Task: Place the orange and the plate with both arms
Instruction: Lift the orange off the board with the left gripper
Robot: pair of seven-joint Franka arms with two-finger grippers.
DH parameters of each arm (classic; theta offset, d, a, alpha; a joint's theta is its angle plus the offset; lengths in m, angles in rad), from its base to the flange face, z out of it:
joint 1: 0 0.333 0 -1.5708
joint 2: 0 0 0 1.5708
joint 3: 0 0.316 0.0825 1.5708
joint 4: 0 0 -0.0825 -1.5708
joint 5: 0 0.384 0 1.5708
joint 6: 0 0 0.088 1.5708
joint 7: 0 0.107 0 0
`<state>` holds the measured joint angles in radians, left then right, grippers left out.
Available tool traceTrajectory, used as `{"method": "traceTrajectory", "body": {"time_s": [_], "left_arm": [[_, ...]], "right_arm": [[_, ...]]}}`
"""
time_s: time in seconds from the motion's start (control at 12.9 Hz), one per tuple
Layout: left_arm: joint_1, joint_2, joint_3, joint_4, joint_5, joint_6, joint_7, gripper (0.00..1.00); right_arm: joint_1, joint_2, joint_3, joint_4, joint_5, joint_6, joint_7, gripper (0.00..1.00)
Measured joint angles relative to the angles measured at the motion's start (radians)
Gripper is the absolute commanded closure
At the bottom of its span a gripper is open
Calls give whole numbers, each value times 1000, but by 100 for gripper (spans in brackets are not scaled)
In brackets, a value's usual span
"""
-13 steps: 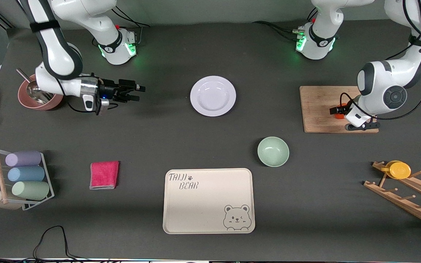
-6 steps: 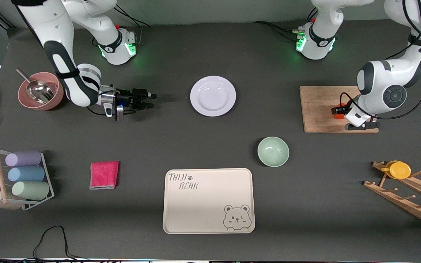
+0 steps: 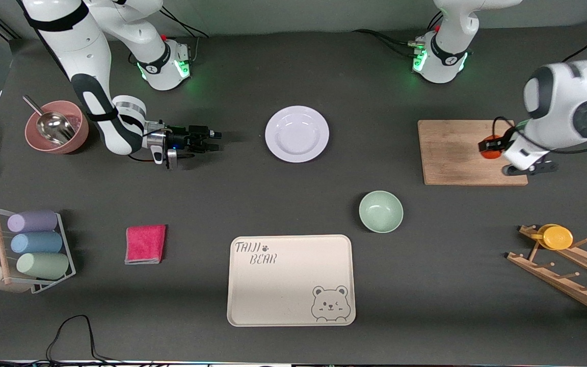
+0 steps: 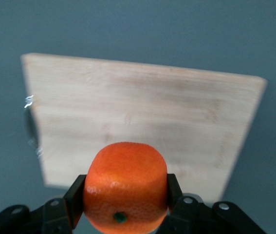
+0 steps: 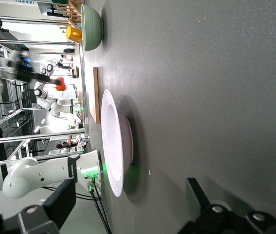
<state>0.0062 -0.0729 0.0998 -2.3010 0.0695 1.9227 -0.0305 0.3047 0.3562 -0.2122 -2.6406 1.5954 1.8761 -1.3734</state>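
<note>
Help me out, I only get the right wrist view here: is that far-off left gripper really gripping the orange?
Observer: Yes. In the left wrist view the left gripper is shut on the orange, one finger pressed on each side.
Operator: Is it resting on anything?
Observer: It looks lifted; the front view shows it over the wooden board, above the half toward the left arm's end of the table.
Operator: And my own gripper?
Observer: The right gripper is open, low beside the plate toward the right arm's end, with a gap between them.
</note>
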Motion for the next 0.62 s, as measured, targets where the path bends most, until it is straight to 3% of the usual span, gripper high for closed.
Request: {"method": "traceTrajectory", "body": {"time_s": [0.31,0.62], "left_arm": [[0,-68,0,356,1,-413,1,100],[-5,-49,-5,560,1,-572,1,100]], "right_arm": [[0,5,2,0,0,-1,1,23],[0,12,2,2,0,-1,0,37]]}}
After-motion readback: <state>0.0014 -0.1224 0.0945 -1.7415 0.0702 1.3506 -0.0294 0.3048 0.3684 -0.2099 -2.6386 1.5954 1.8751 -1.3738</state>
